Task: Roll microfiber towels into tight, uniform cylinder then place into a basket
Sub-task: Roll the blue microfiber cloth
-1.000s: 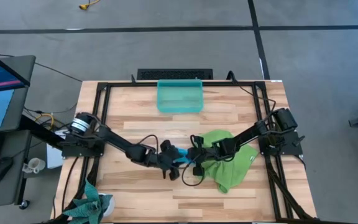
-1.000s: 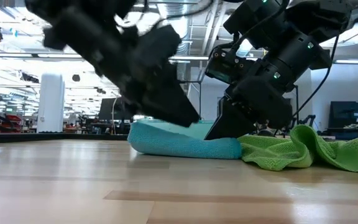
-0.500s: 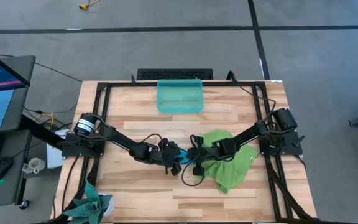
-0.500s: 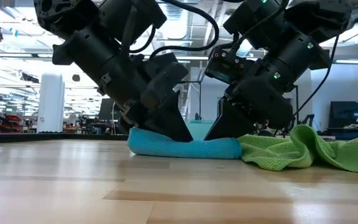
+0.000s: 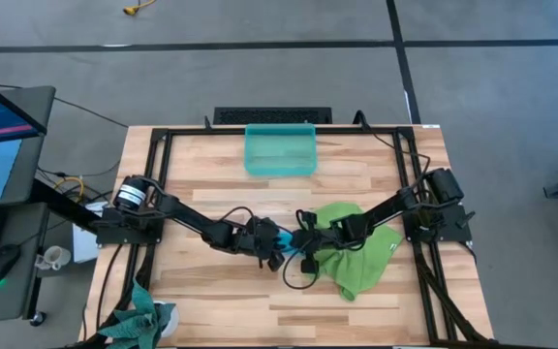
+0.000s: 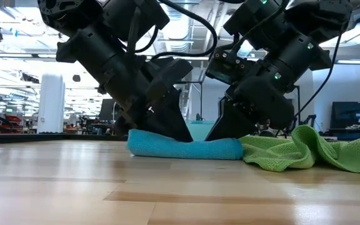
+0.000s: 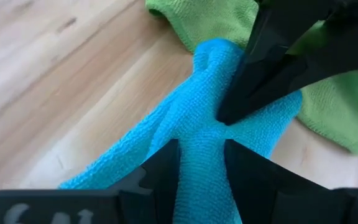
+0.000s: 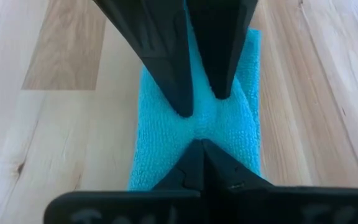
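Note:
The sky-blue towel (image 5: 281, 236) lies as a narrow bundle on the table's middle, and it shows long and low in the low view (image 6: 161, 149). My left gripper (image 5: 267, 242) and my right gripper (image 5: 296, 242) meet over it from opposite sides, only the right one shut on it. The lime-green towel (image 5: 361, 262) lies crumpled on the table just right of the blue one, under my right arm. The teal-green basket (image 5: 250, 150) stands at the far middle of the table. My left gripper has its two fingers part open over the blue towel's middle (image 7: 197, 146). It comes slanting down from the table's left. The towel lies on the table. My right gripper has its fingertips (image 8: 191, 155) closed to a point on the towel near its right end. It comes slanting down from the table's right, facing the left fingers (image 8: 173, 87). How much cloth is between the tips cannot be told.
A dark teal-green cloth bundle (image 5: 139, 320) hangs at the table's near left corner. Black frame rails (image 5: 158, 184) run along the table's sides. Bare wood lies between the towels and the basket and along the near edge (image 5: 289, 310).
My left gripper has come down onto the blue towel beside my right gripper. The towel's left end, raised a second ago, now lies flat on the table.

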